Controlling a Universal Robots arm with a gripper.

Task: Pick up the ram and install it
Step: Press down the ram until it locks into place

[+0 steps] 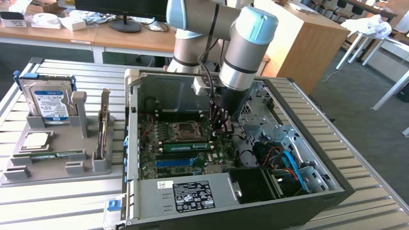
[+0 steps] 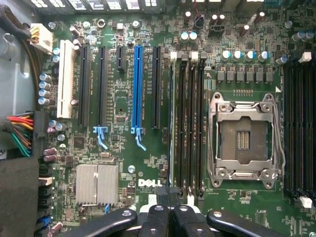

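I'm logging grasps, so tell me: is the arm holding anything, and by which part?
It cannot be told. The fingers are shut over the memory slots, but any grip on the ram is hidden.

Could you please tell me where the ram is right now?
In the exterior view, the ram stands in a motherboard slot inside the computer case, between the processor socket and the blue slot, with the gripper at its end.

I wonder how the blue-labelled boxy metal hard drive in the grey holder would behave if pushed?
The blue-labelled boxy metal hard drive looks rigid and probably heavy for its size. Standing upright, it might tip, though the posts of the grey holder likely brace it.
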